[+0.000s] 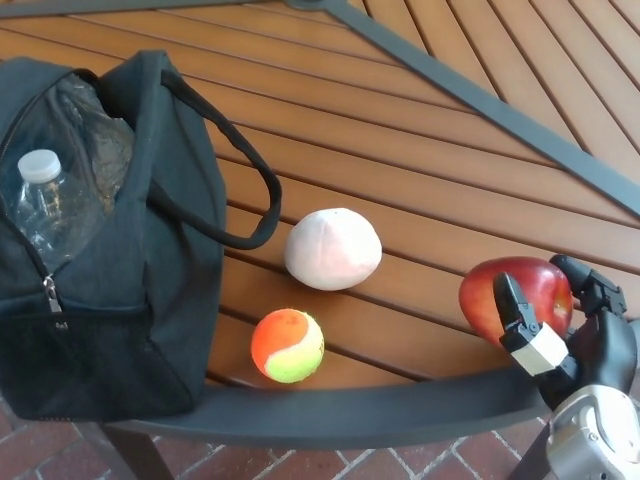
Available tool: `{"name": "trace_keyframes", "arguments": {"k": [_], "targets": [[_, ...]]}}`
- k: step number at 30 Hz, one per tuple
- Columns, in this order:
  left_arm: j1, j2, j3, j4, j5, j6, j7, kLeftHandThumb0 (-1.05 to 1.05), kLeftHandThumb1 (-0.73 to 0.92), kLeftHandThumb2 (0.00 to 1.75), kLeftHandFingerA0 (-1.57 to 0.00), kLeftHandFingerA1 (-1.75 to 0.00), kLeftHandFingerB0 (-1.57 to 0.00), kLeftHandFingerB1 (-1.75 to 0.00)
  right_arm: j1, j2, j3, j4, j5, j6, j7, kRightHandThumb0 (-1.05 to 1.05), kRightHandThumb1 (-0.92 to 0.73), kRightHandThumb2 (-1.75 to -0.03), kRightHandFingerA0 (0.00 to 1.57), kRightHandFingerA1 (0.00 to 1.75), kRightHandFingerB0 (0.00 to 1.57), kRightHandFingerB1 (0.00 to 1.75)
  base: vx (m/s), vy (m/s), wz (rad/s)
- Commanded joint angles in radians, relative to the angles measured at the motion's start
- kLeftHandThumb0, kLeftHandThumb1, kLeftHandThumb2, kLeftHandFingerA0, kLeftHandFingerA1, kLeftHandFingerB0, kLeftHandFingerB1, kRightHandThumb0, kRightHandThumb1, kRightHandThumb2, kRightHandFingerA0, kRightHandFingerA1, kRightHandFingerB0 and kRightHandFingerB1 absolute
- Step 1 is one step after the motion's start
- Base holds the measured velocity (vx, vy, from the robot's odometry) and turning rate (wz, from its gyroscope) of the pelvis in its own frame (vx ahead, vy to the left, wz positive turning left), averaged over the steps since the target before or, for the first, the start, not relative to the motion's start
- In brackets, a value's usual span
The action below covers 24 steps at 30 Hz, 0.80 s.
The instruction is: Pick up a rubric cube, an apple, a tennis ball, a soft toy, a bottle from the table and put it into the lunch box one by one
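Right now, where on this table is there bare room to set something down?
The widest bare wood lies behind the soft toy, up to the diagonal metal bar. A smaller patch sits between the tennis ball and the apple in the right hand. It is crowded beside the lunch box and its strap.

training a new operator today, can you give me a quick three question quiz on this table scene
1. True or false: the robot's right hand is closed around the shiny red apple.
2. Which lies nearer the dark fabric lunch bag: the orange and yellow tennis ball or the pale pink round soft toy?
3. What already sits inside the bag?

Key: 1 true. 2 the tennis ball. 3 a clear plastic bottle with a white cap.
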Motion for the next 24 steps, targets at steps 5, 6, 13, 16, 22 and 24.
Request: {"name": "trace_keyframes", "arguments": {"k": [5, 6, 13, 16, 22, 24], "targets": [[0.079, 0.009, 0.031, 0.03, -0.012, -0.076, -0.016, -0.1, 0.56, 1.02, -1.05, -1.1, -0.99, -1.04, -0.026, 0.607, -0.099, -0.102, 0.731, 0.007, -0.213, -0.43, -0.87, -0.67, 1.06, 1.75, 0.64, 1.67, 0.0, 0.0, 0.0], [0.079, 0.014, 0.028, 0.031, -0.006, -0.072, -0.011, -0.12, 0.54, 1.04, -1.06, -1.09, -1.0, -1.04, -0.008, 0.611, -0.084, -0.109, 0.738, 0.013, -0.208, -0.43, -0.61, -1.03, 1.28, 1.44, 0.89, 1.24, 0.0, 0.0, 0.0], [0.064, 0.026, 0.041, 0.03, -0.011, -0.06, 0.003, -0.12, 0.52, 1.02, -1.04, -1.12, -0.96, -1.04, 0.08, 0.66, 0.063, -0.196, 0.778, 0.064, -0.199, -0.23, -0.64, -0.86, 0.94, 1.75, 0.29, 1.38, 0.0, 0.0, 0.0], [0.037, 0.032, 0.042, 0.029, -0.008, -0.063, 0.01, -0.12, 0.52, 1.04, -1.05, -1.09, -0.96, -1.05, 0.013, 0.666, 0.099, -0.206, 0.807, 0.064, -0.216, -0.26, -0.68, -0.87, 0.98, 1.75, 0.27, 1.75, 0.0, 0.0, 0.0], [0.014, 0.028, 0.034, 0.014, 0.009, -0.026, 0.071, -0.13, 0.65, 0.86, -1.02, -1.11, -0.91, -1.06, -0.099, 0.64, 0.109, -0.162, 0.8, 0.05, -0.242, -0.28, -0.68, -0.84, 0.95, 1.75, 0.39, 1.75, 0.0, 0.0, 0.0], [0.012, 0.019, 0.048, 0.009, -0.008, -0.036, 0.057, -0.08, 0.63, 0.88, -1.0, -1.11, -0.91, -1.04, -0.114, 0.638, 0.115, -0.143, 0.803, 0.054, -0.231, -0.36, -0.75, -0.74, 0.92, 1.75, 0.18, 1.75, 0.0, 0.0, 0.0]]}}
